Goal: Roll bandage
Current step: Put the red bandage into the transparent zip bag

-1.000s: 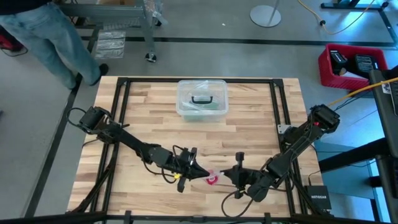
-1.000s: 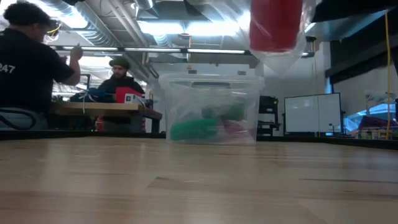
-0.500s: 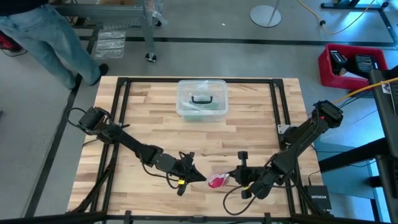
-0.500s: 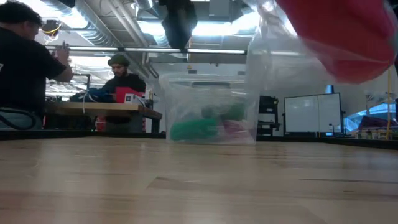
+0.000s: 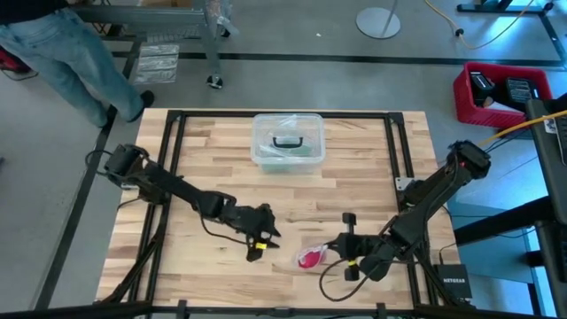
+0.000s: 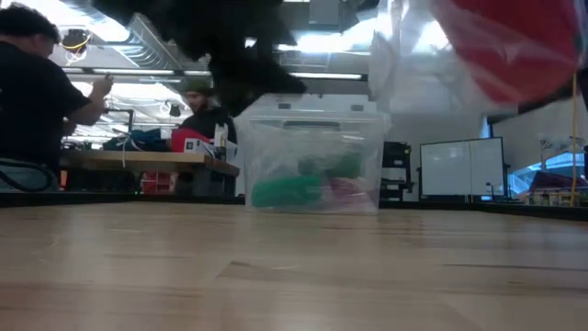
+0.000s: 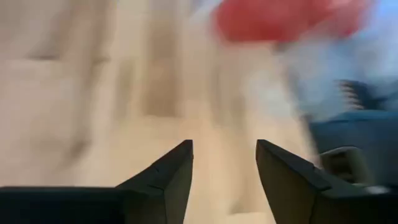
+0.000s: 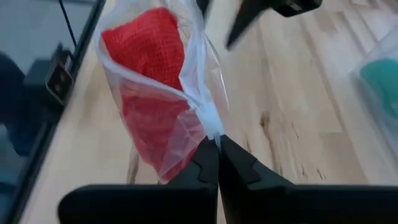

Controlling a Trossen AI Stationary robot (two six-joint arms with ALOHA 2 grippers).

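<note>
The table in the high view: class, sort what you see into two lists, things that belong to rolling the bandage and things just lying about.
Belongs to the job:
- bandage, red, inside the small clear bag
- right gripper, shut on the bag's edge
- left gripper, open, apart from the bag

Just lying about:
- clear plastic box with black handle, at the far side
- red crate on the floor

— Where's the left pincer?
— Low over the desk's front, fingers parted, gripping nothing.
— The right pincer?
— Just beside it, pinched tight on a clear bag.
</note>
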